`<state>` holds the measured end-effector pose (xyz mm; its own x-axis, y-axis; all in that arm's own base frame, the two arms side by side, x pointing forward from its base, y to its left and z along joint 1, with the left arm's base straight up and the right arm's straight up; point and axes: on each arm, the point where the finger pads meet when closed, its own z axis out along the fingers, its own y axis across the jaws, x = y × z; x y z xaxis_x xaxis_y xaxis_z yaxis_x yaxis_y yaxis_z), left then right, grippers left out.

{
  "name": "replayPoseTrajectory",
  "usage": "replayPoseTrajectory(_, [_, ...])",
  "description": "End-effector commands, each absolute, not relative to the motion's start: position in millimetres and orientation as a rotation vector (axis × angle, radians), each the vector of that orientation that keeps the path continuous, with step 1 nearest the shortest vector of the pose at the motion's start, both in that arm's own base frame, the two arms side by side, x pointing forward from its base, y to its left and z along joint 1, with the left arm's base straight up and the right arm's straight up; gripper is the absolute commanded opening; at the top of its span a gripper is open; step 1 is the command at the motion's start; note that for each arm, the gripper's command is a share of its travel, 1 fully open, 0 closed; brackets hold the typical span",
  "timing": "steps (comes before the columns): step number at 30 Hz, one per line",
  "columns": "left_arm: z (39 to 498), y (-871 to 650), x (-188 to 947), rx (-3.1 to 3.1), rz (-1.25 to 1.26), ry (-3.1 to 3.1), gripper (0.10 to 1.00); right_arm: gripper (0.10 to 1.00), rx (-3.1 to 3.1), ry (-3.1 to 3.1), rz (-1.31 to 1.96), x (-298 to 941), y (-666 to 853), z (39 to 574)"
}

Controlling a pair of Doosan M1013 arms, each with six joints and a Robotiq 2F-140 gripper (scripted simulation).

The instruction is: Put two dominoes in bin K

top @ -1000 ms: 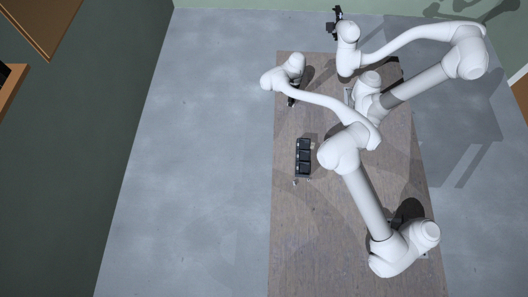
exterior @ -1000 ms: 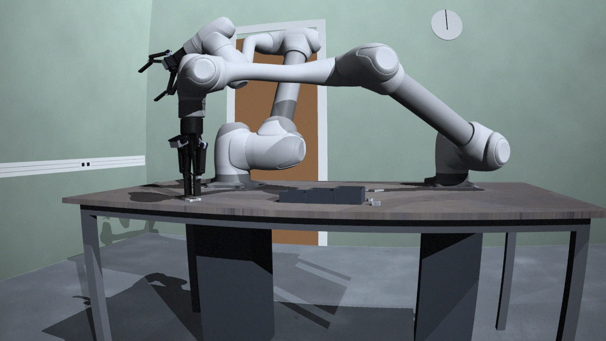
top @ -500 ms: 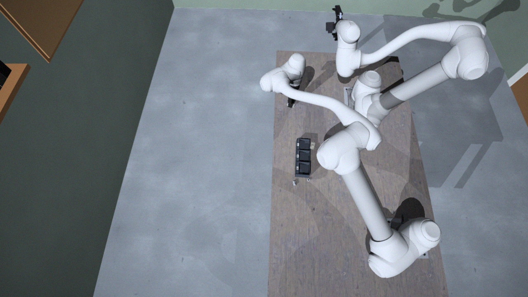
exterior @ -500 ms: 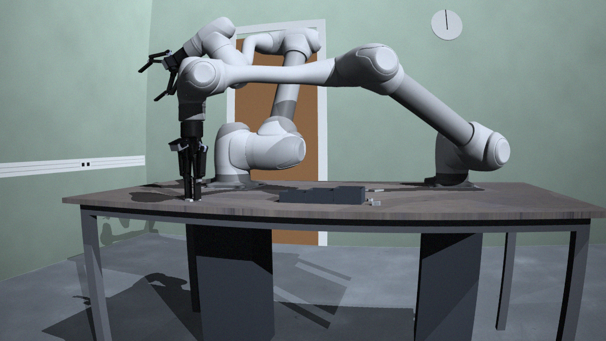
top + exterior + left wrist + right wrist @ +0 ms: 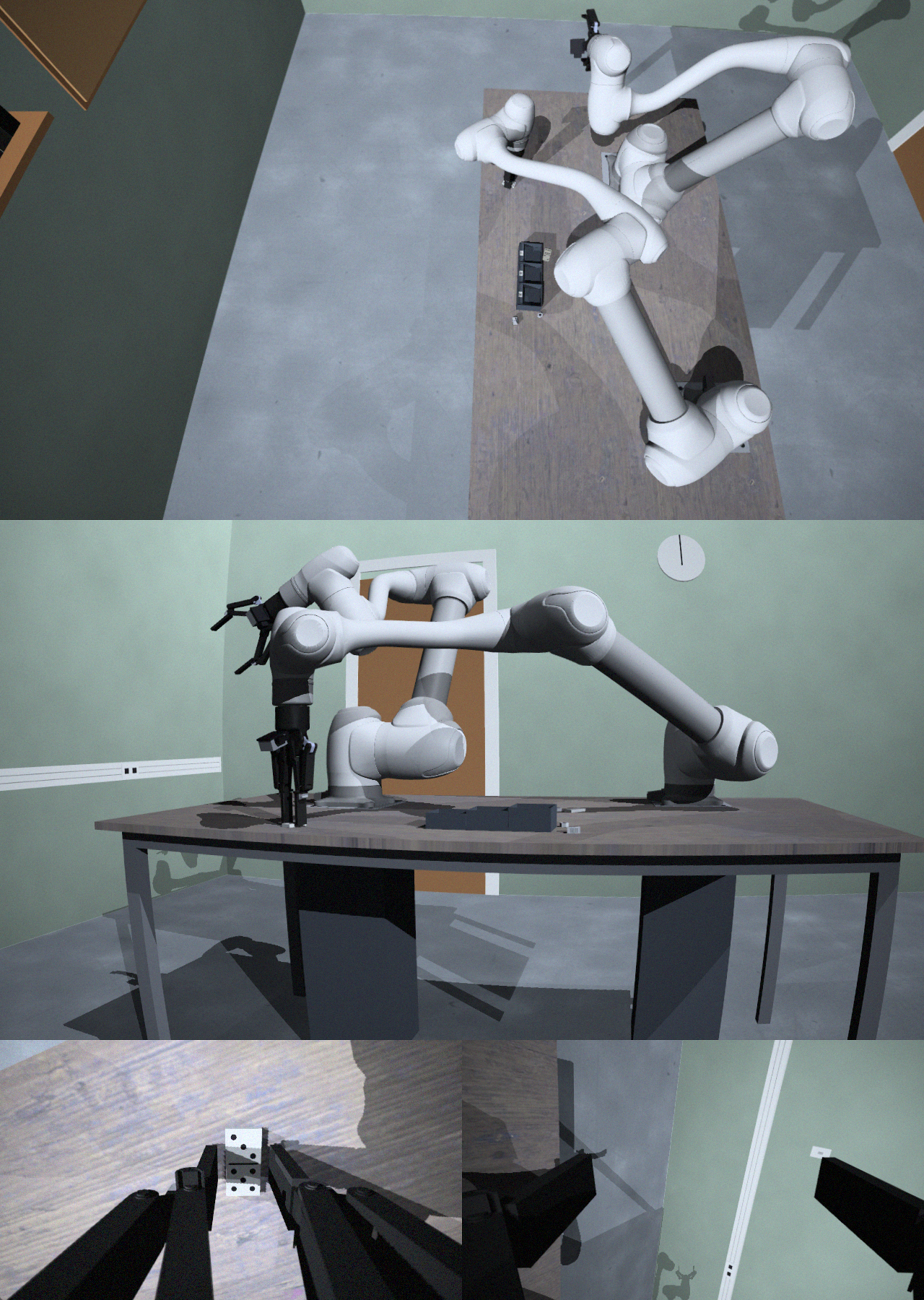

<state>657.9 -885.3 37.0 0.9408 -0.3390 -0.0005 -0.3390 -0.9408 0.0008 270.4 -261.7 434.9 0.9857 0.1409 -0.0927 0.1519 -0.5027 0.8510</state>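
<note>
Left gripper [image 5: 509,185] [image 5: 293,823] [image 5: 243,1164]: pointing down at the table [image 5: 510,420] [image 5: 517,841] [image 5: 108,1112] [image 5: 509,1083], fingers slightly spread, one on each side of a domino, pinching nothing.
Domino [image 5: 512,185] [image 5: 289,825] [image 5: 243,1148]: flat on the table, outside the bins, pips up, three at one end, five at the other; gaps show between its long sides and the fingers.
Right gripper [image 5: 587,40] [image 5: 225,650] [image 5: 705,1175]: raised, fingers spread wide, nothing between them.
Bins [image 5: 529,308] [image 5: 491,820]: three in a row on the table; their letters are too small to read.
Pale tile [image 5: 547,253] [image 5: 572,810]: on the table beside an end bin.
Small pieces: a white block [image 5: 515,320] [image 5: 572,829] and a smaller bit [image 5: 540,315] [image 5: 564,823] near the other end.
</note>
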Motion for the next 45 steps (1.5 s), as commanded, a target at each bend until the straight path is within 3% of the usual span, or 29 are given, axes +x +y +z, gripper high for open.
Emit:
replayPoseTrajectory(1, [33.6, -884.2, 662.1, 3.095, 0.005, -0.535, 0.321, 1.0, 2.1, 0.209, -0.013, 269.5, -262.6, 435.3])
replayPoseTrajectory(45, [33.5, -883.7, 661.6, 3.095, 0.004, -0.535, 0.321, 1.0, 2.1, 0.209, -0.013, 269.5, -262.6, 435.3])
